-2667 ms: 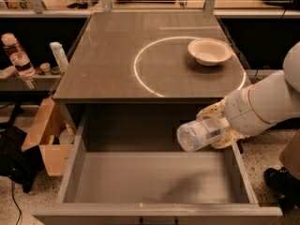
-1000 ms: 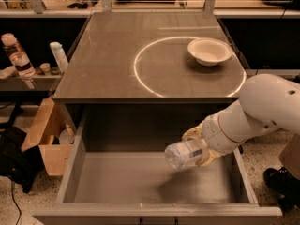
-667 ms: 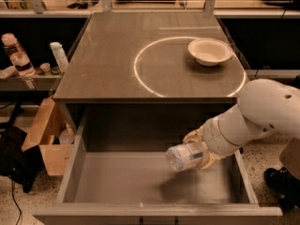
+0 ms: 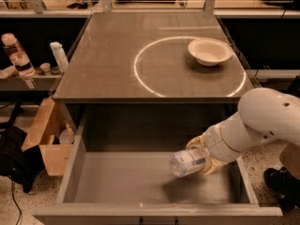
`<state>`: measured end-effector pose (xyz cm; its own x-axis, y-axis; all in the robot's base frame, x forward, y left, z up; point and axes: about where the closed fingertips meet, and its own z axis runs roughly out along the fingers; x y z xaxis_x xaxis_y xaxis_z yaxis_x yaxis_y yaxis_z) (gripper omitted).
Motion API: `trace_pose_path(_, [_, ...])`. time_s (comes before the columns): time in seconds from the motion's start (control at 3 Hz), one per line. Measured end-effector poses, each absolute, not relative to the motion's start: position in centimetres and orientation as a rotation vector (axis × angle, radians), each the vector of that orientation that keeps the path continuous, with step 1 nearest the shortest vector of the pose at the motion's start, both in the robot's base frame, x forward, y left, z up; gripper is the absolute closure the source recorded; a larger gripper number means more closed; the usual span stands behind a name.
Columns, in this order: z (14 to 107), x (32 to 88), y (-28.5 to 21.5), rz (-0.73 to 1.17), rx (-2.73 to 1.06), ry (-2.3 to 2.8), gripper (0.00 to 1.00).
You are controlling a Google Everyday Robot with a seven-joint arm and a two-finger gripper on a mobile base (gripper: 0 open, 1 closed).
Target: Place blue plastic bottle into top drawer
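The top drawer (image 4: 117,186) is drawn out below the front edge of the table (image 4: 108,64). The blue plastic bottle (image 4: 185,164) is held on its side by the claw (image 4: 205,157) over the drawer's right half. A bowl (image 4: 209,51) is set near the middle of the table's right edge. A wooden box (image 4: 47,139) is placed left of the drawer.

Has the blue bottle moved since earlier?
Yes. The end effector, over the top drawer, lowered the blue plastic bottle away from the table edge.
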<state>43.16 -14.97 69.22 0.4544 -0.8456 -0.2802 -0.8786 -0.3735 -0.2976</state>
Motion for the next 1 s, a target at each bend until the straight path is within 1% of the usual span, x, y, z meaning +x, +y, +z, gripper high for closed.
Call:
trace_pose_path(0.67, [67.2, 42.6, -15.5, 0.149, -2.312, 1.478, 1.00])
trace_pose_path(1.0, [66.6, 42.4, -15.2, 0.200, -2.334, 1.441, 1.00])
